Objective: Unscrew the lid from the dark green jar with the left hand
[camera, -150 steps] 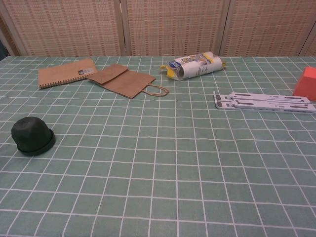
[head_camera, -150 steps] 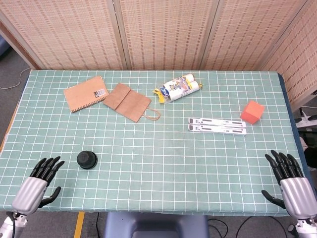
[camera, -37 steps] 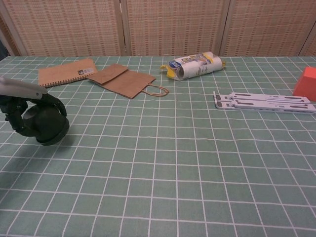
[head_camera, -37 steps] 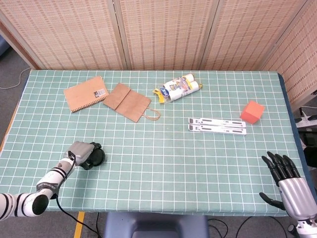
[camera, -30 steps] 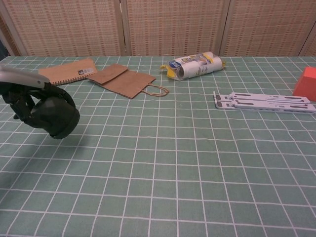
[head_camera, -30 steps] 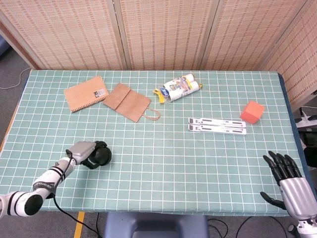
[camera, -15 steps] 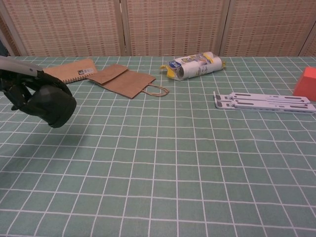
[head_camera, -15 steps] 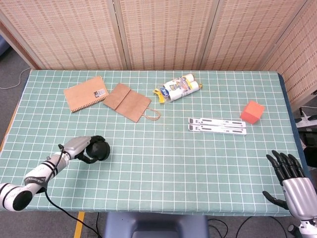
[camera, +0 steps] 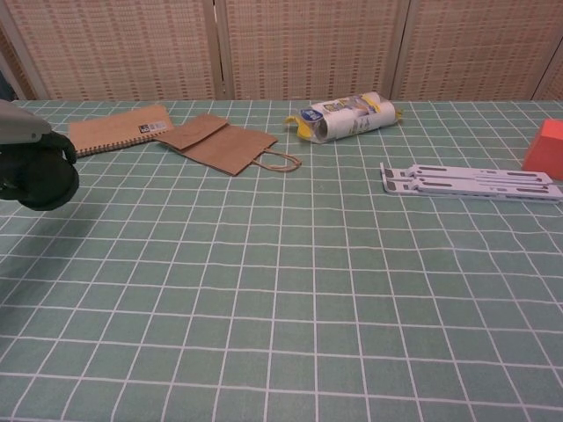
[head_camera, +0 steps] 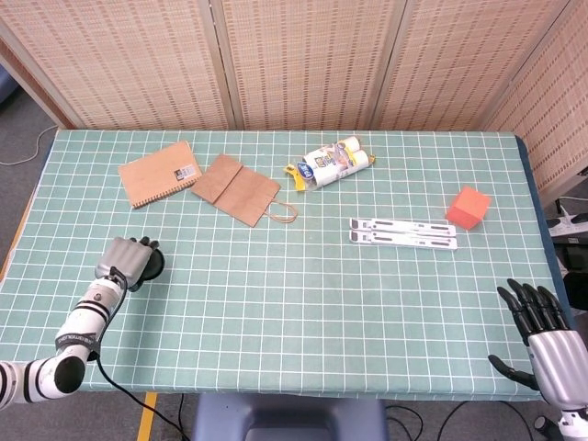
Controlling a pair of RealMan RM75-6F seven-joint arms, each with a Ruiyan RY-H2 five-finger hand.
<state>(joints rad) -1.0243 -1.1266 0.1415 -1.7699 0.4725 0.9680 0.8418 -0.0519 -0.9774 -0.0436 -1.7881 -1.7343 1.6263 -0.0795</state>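
Note:
The dark green jar [head_camera: 152,264] [camera: 40,180] is lifted off the green checked table, near its left edge. My left hand [head_camera: 128,260] [camera: 19,149] grips it, fingers wrapped round its body, so much of the jar is hidden in the head view. I cannot make out the lid apart from the jar. My right hand [head_camera: 544,335] hangs at the table's front right corner, fingers spread, holding nothing; the chest view does not show it.
At the back left lie a brown notebook [head_camera: 158,172] and a brown paper bag [head_camera: 241,188]. A wrapped white roll pack [head_camera: 333,163] sits at the back centre. A white folded stand [head_camera: 402,232] and an orange block [head_camera: 468,208] lie on the right.
Five seconds ago the jar stood on the table with my left hand beside it. The hand has since gripped it, lifted it and carried it leftward and a little back.

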